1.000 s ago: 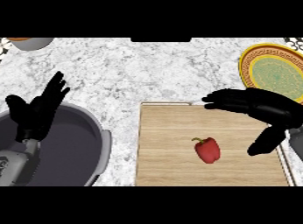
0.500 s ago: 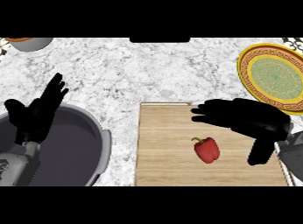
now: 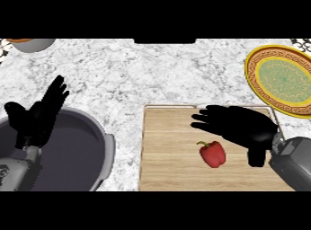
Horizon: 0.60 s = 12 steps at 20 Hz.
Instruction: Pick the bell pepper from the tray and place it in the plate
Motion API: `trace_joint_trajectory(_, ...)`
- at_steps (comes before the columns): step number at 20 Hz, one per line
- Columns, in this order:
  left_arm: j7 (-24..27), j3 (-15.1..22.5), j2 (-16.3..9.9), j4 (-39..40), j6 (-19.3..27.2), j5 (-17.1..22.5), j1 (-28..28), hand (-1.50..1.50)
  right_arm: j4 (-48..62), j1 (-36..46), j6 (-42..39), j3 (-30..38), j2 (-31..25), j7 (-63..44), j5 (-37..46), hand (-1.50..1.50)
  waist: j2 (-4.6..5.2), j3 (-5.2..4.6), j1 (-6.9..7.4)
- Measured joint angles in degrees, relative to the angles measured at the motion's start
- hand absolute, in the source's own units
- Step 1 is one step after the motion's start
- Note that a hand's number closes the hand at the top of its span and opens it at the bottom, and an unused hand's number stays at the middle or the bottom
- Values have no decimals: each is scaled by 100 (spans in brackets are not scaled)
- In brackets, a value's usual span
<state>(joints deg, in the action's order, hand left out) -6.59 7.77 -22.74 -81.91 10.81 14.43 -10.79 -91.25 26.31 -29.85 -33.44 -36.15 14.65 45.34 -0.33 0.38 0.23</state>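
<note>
The bell pepper [image 3: 213,154] lies on the wooden tray [image 3: 168,148], at about 5 o'clock in the view. The right robot hand [image 3: 241,128] hovers just above it, fingers spread, holding nothing. It should descend, centre over the pepper's body, then curl round it. The left robot hand [image 3: 35,117] rests open at 9 o'clock; the plate [image 3: 284,81] waits at 2 o'clock.

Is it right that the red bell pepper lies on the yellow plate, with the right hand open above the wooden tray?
Not quite. In the head view the bell pepper lies on the wooden tray, not on the yellow plate, which holds nothing and sits at the counter's far right. The rest stands: the right hand is open above the tray, just beyond the pepper.
</note>
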Motion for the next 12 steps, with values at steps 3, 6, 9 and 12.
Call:
trace_joint_trajectory(3, -105, -39, 19, -113, -17, -62, 52, 0, 121, -29, -78, -124, 183, -85, 333, -150, 7, -7, 2)
trace_joint_trajectory(6, -140, -97, 81, -63, -59, -121, -5, 0, 243, 104, -322, -163, 446, -218, 557, -150, 10, -9, 2)
trace_joint_trajectory(9, -144, -159, 143, -99, -101, -172, 44, 0, 377, 16, -250, -174, 516, -137, 835, -150, 7, -5, -1)
trace_joint_trajectory(12, -105, -233, 145, -219, -225, -213, 152, 0, 521, 67, -281, -104, 666, -110, 1082, -150, 8, -7, -2)
